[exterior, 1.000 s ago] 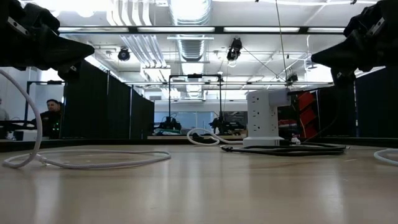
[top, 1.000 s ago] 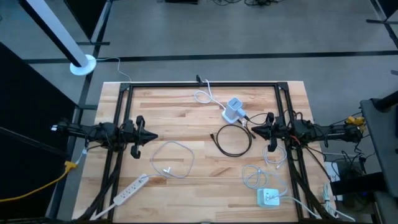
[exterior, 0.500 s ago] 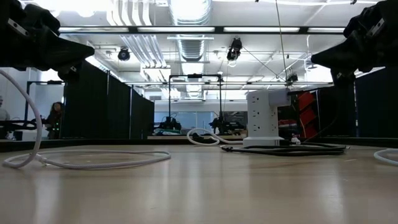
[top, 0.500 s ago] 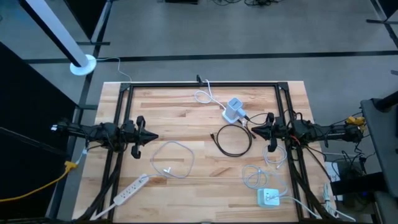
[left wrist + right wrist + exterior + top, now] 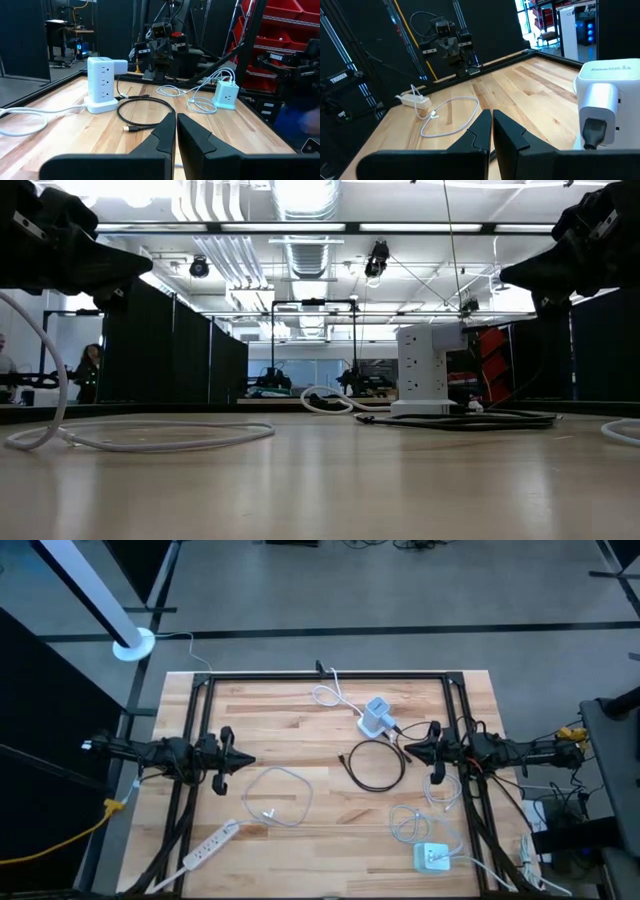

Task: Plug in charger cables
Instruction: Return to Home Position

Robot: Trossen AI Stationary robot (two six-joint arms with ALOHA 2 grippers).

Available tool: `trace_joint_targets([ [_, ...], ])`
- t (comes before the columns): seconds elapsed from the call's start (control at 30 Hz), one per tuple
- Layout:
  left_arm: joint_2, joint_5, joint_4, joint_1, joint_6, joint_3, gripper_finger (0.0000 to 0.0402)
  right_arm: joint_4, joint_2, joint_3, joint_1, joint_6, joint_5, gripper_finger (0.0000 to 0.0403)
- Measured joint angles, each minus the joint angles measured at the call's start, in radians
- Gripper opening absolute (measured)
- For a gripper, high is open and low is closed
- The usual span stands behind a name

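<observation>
Both arms hover above the table and touch nothing. My left gripper (image 5: 246, 760) is shut over the left half; its shut fingers show in the left wrist view (image 5: 176, 125). My right gripper (image 5: 404, 750) is shut over the right half, and its shut fingers show in the right wrist view (image 5: 491, 119). A black cable (image 5: 375, 762) lies in a loop just left of the right gripper, its plug (image 5: 131, 129) flat on the wood. One white cable (image 5: 278, 795) lies looped near the left gripper. More white cables (image 5: 438, 792) lie under the right arm.
A white tower charger (image 5: 375, 718) stands at the far middle, with a white cord (image 5: 330, 695) running to the far edge. The power strip (image 5: 210, 843) lies near-left. A white charger block (image 5: 432, 858) sits near-right. A black frame (image 5: 320, 676) rims the table.
</observation>
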Motion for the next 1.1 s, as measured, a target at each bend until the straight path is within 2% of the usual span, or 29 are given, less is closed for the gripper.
trace_joint_targets([
  [1.1, 0.023, 0.0, 0.001, 0.0, 0.0, 0.0, 0.0004, -0.002, 0.001, 0.001, 0.0, 0.0, 0.0, 0.0],
])
